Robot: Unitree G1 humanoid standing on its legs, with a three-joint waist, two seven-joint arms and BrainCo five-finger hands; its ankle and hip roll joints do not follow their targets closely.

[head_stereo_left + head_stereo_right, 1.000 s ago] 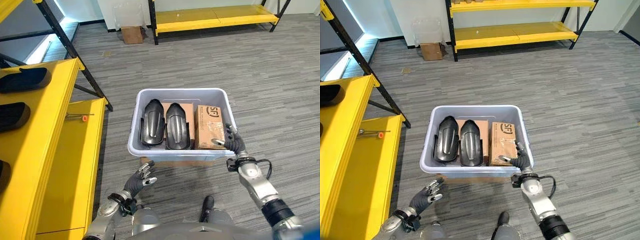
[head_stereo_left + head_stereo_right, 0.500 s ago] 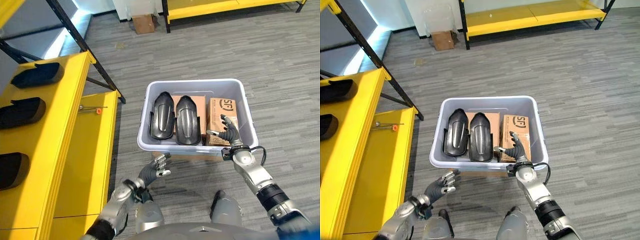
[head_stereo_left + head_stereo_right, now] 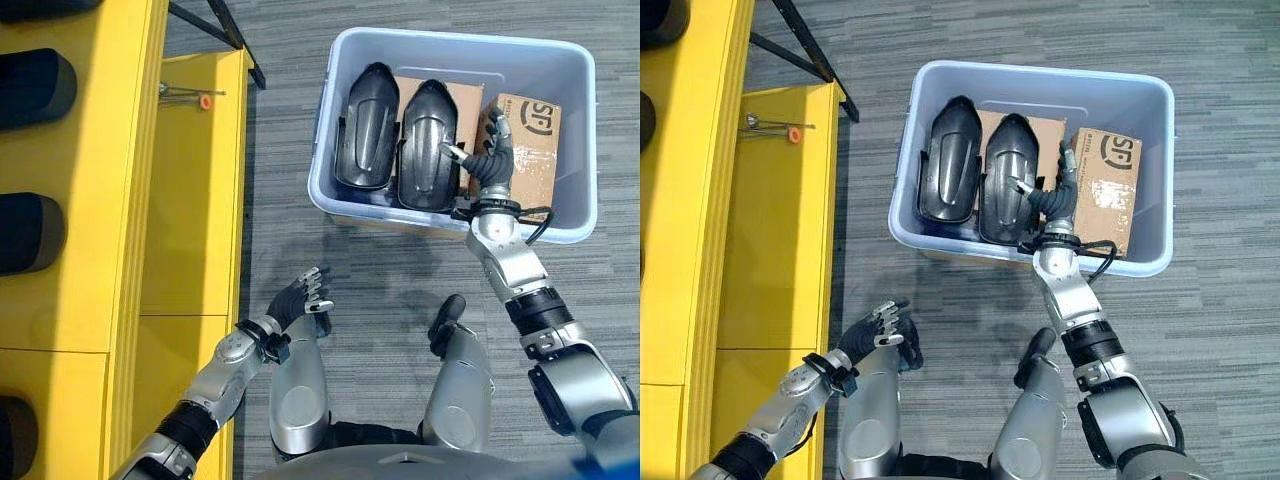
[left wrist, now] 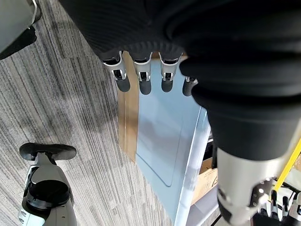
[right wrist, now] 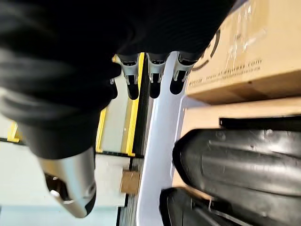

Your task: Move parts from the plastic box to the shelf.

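Lying side by side in the box (image 3: pixel 455 215), two black moulded parts (image 3: pixel 365 140) (image 3: pixel 428 147) are glossy, long and rounded at the far end, each with a ridge down its middle. They rest on brown cardboard, with a carton (image 3: pixel 530 150) just beside them on the right. The right hand (image 3: pixel 490 155) hovers over the box between the right-hand part and the carton, its fingers relaxed and spread, holding nothing; whether a fingertip touches the part cannot be told. The left hand (image 3: pixel 298 297) hangs well short of the box, above the grey carpet, fingers loosely open. The yellow shelf (image 3: pixel 120 200) stands to the left, carrying more black parts (image 3: pixel 35 85), all cut off by the view's edge.
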